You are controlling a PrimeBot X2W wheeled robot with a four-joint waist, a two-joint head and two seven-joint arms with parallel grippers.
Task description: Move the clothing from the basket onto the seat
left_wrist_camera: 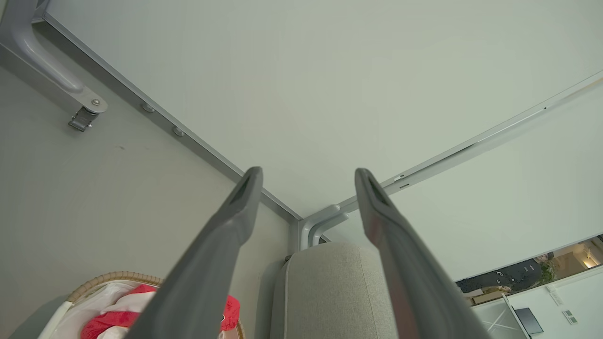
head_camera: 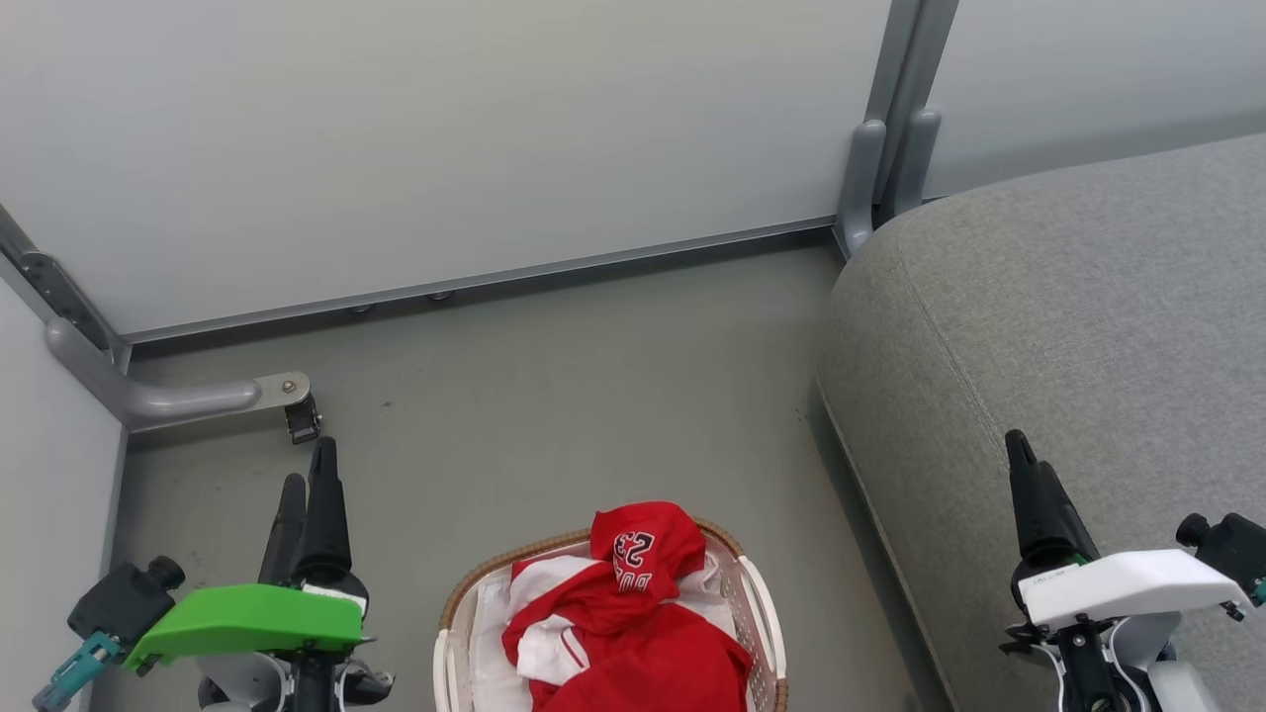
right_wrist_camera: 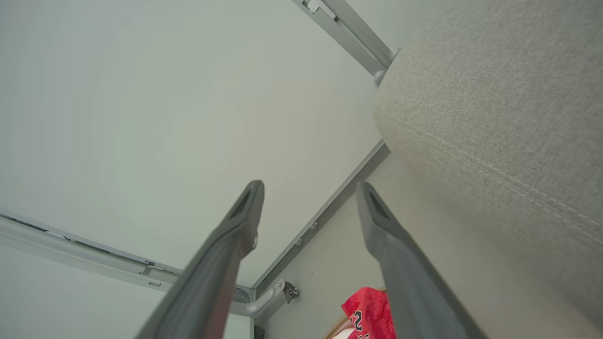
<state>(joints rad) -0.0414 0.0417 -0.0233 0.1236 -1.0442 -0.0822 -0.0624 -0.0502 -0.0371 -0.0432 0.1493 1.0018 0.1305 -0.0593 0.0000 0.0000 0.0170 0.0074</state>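
Nearest the cameras, the left gripper (left_wrist_camera: 308, 173) and the right gripper (right_wrist_camera: 311, 187) are seen with their long dark fingers spread wide apart, and nothing is grasped between either pair. In the head view the left gripper is found at the lower left beneath a bright green wrist cover (head_camera: 247, 618), and the right gripper at the lower right beneath a white wrist cover (head_camera: 1128, 583).

Pale grey partition panels (head_camera: 445, 129) in metal frames are set across the back and along the left side. A large grey woven-fabric seat (head_camera: 1088, 316) with a rounded corner and a stitched seam is placed on the right, its far corner close against the panel frame. A plain grey floor (head_camera: 554, 396) is spread between the panels and the seat.

An oval white perforated plastic basket (head_camera: 762, 613) with a brown woven rim and a white fabric liner (head_camera: 490, 633) is stood on the floor between the two grippers, beside the seat's front edge with a strip of floor between them. Red sports clothing (head_camera: 643, 613) with white trim is heaped inside the basket and rises above the rim; the number 23, white with a black outline, is seen upside down on the topmost fold. The clothing is touched by neither gripper.

A grey metal panel foot (head_camera: 198, 396) with a small caster is seen on the floor beyond the left gripper.
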